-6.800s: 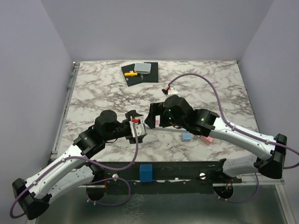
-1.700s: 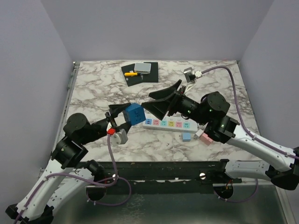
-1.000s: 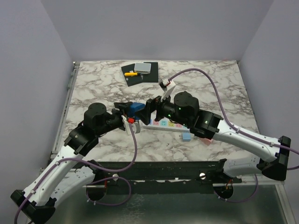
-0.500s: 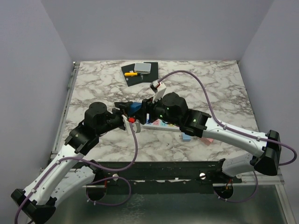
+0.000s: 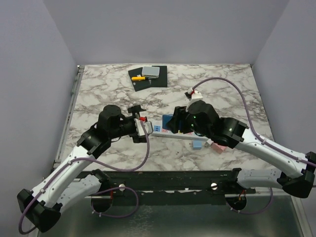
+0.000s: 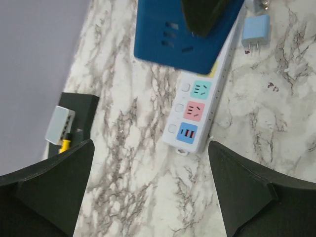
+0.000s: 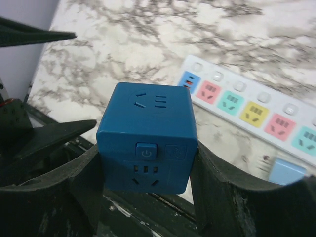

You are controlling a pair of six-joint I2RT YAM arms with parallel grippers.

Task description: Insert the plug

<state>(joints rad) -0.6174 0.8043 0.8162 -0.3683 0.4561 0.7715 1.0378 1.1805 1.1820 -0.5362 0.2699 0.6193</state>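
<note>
As seen from above, the right gripper (image 5: pixel 171 123) holds the blue plug (image 5: pixel 168 121) over the power strip (image 5: pixel 158 129); the left gripper (image 6: pixel 153 192) gapes empty in its wrist view. Right wrist: fingers (image 7: pixel 79 177) pinch flat sides, likely suiting rigid, slick plastic.

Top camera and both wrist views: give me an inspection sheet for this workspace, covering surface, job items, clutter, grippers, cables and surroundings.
Surface: marble table, white with grey veining.
Job's things: blue cube plug held in the air, not inserted; white power strip lies flat, its coloured sockets uncovered.
Clutter: light blue adapter and pink item near the strip; black mat at the far side carrying a grey box and a yellow tool.
Grippers: left gripper open and empty; right gripper shut on the cube plug.
Cables: purple cable loops off each arm.
Surroundings: plain lilac walls; metal frame rails and a dark area in front of the table.
</note>
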